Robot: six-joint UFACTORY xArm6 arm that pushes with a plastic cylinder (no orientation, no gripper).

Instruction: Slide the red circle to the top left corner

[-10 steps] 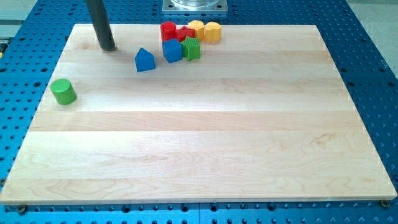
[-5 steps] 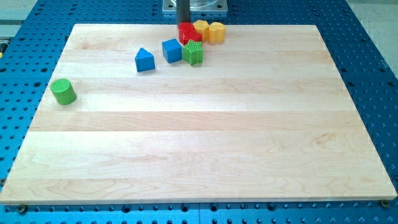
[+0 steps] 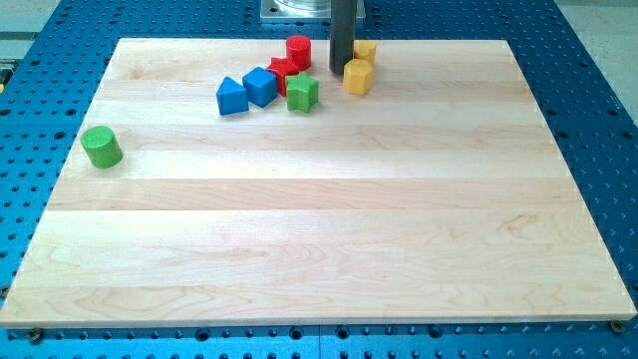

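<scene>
Rod end, my tip (image 3: 342, 71), rests on the desk (image 3: 319, 229) near the view's top edge, slightly right of centre. No hand is fitted, so there is nothing to report as spread or pressed together. The red circle (image 3: 298, 49) stands upright to the view's left of the tip, close to it but apart, and well apart from the top left corner of the desk. Just below the red circle lies a 2nd red block (image 3: 284, 73), its shape unclear, wedged between a blue cube (image 3: 260, 87) and a green block with a ridged outline (image 3: 302, 94). A blue block with a peaked top (image 3: 231, 96) sits just left of the blue cube, touching or nearly touching it. On the tip's right, 2 yellow blocks are present: 1 (image 3: 358, 77) just beside the tip, the other (image 3: 365, 50) partly hidden behind the rod. A green cylinder (image 3: 101, 147) stands alone near the view's left edge.
</scene>
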